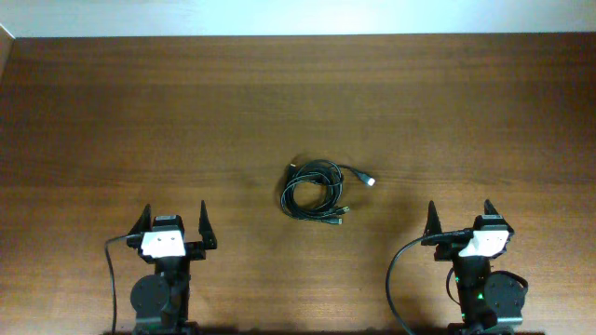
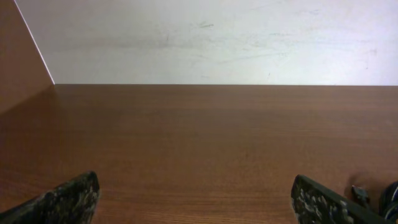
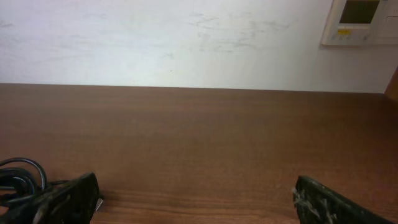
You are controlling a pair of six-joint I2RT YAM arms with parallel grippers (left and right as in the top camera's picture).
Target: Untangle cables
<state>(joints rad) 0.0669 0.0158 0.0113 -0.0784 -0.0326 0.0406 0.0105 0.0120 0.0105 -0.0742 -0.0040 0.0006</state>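
Observation:
The cables lie coiled together as a small black bundle in the middle of the wooden table, with a silvery-white plug sticking out to the right. My left gripper is open and empty at the front left, well apart from the bundle. My right gripper is open and empty at the front right. In the left wrist view a bit of the cables shows at the right edge, beyond the right finger. In the right wrist view the cables show at the far left, partly hidden by the left finger.
The wooden table runs back to a white wall. A white wall panel hangs at the upper right in the right wrist view. Thick black arm wires loop near both arm bases.

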